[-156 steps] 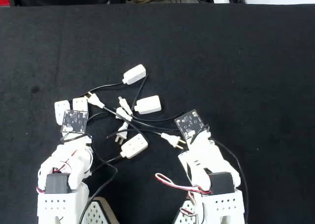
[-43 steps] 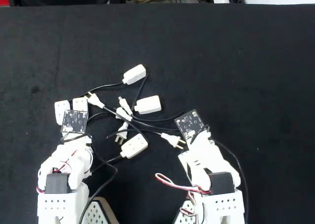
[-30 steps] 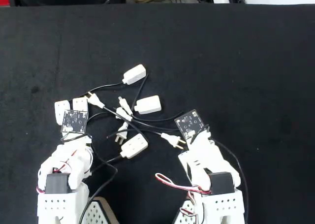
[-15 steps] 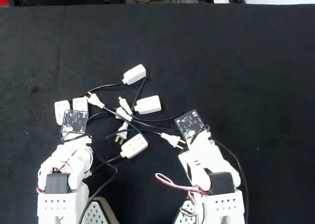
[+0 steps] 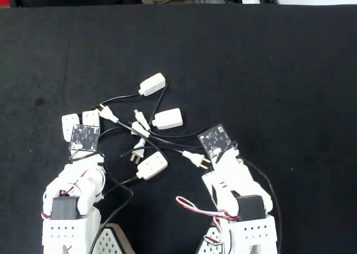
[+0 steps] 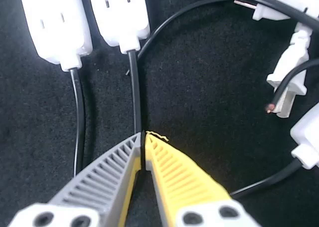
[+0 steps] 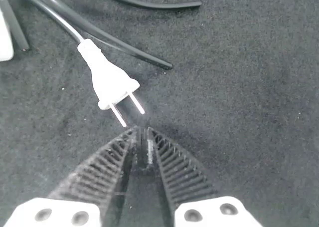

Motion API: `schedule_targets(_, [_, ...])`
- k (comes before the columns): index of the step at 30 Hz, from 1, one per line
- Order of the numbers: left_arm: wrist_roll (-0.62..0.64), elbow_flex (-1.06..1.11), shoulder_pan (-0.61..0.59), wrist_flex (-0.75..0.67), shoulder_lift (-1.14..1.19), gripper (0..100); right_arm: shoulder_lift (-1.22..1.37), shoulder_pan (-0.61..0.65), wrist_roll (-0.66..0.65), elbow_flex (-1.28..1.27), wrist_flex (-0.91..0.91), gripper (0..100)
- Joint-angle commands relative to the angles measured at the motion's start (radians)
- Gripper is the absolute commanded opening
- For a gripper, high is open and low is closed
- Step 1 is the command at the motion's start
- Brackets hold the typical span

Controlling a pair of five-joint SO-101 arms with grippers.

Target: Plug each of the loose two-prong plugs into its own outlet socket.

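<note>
Three white outlet sockets (image 5: 152, 84), (image 5: 167, 118), (image 5: 152, 165) lie among black cords at the table's middle left. Two more sockets (image 5: 71, 121), (image 5: 91, 118) lie side by side just beyond the left arm (image 5: 75, 181). Loose two-prong plugs (image 5: 109, 114), (image 5: 140, 120), (image 5: 138, 151) lie between them. My left gripper (image 6: 143, 137) is shut, its tips over the black cord of one of the paired sockets (image 6: 122, 12). Another plug (image 7: 109, 80) lies just ahead of my shut right gripper (image 7: 142, 132), prongs pointing at its tips; the same plug (image 5: 196, 159) is beside the right arm (image 5: 234, 178).
Black cords (image 5: 167, 137) cross and loop between the sockets and both arms. The black table (image 5: 268, 70) stretches bare to the right and far side. Red and white servo wires (image 5: 192, 206) hang at the right arm's base.
</note>
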State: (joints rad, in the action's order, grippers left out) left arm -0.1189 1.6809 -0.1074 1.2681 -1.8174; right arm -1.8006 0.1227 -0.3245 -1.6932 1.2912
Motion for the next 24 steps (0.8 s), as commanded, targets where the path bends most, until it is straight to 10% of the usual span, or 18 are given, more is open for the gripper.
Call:
schedule_targets(1, [0.003, 0.018, 0.004, 0.005, -0.003, 3, -0.071, -0.015, -0.002, 0.008, 0.005, 1.5])
schedule_targets(24, [0.003, 0.018, 0.010, 0.005, -0.003, 3, -0.073, -0.006, -0.021, 0.010, -0.075, 1.8])
